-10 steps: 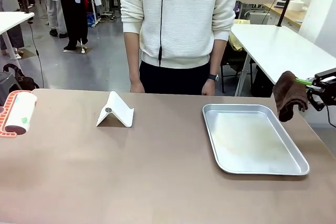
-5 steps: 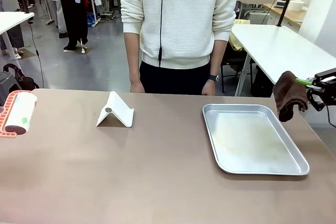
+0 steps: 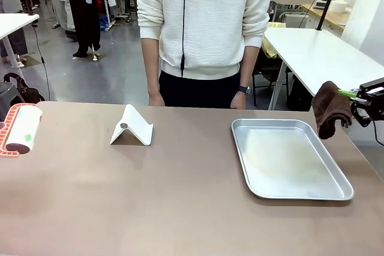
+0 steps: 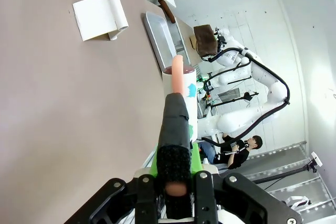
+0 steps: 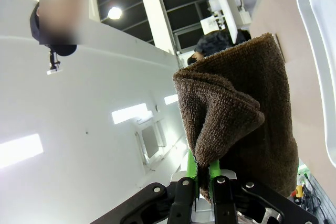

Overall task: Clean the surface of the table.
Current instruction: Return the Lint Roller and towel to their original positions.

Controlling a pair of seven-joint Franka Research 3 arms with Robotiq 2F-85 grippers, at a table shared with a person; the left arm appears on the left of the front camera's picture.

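The brownish-taupe table [image 3: 150, 196] spreads across the front view. Held in the air at its left edge is a lint roller [image 3: 21, 129] with a white roll and an orange frame. In the left wrist view my left gripper [image 4: 173, 174] is shut on the roller's dark handle, and the white roll [image 4: 182, 98] points out over the table [image 4: 63, 103]. Off the table's right edge, my right gripper [image 3: 353, 95] is shut on a brown towel [image 3: 330, 109] that hangs down. The right wrist view shows the green pads [image 5: 192, 167] pinching that towel [image 5: 236, 114].
A white folded stand [image 3: 132, 126] sits left of centre near the far edge. On the right lies a shallow silver tray [image 3: 240, 148] with nothing in it. A person in a white sweater stands at the far side, hands [image 3: 156, 99] at the table's edge. White tables stand behind.
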